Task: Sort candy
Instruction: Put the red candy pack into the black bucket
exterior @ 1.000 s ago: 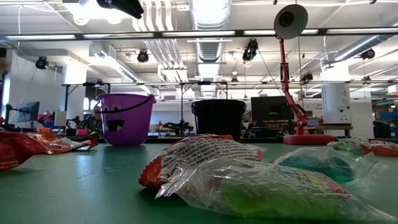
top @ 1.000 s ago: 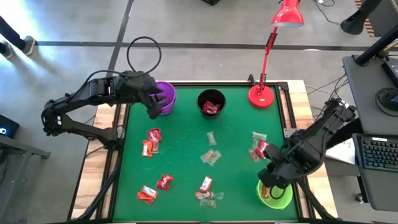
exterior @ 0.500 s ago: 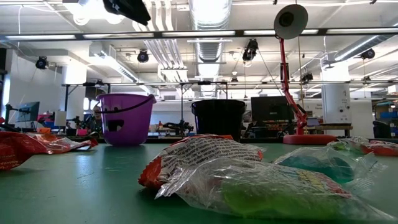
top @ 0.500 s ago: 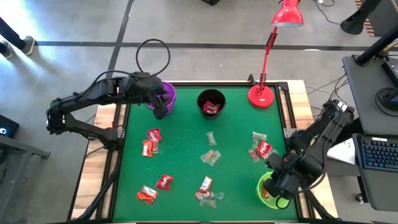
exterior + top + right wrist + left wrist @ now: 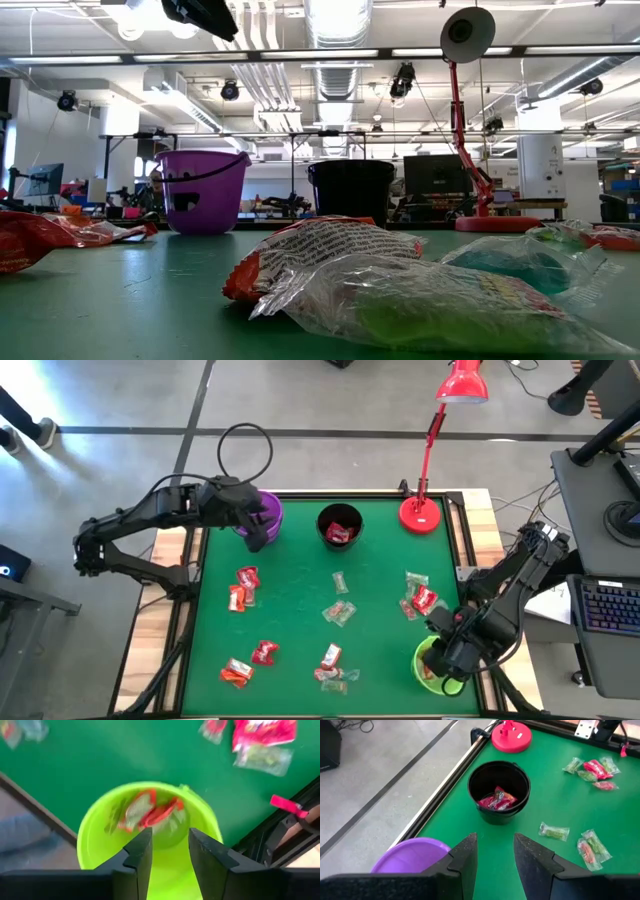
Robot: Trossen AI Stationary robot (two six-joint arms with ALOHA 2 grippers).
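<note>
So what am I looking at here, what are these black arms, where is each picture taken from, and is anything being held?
These are two robot arms at a green table, sorting wrapped sweets into cups. One picture looks straight down, one sits at table level, and one camera rides on each wrist. The left pincer hangs open beside the purple cup, looking towards the black cup, which holds red sweets. The right pincer hangs open over the green cup, with sweets lying inside. Neither holds anything. A red lamp stands at the back.
</note>
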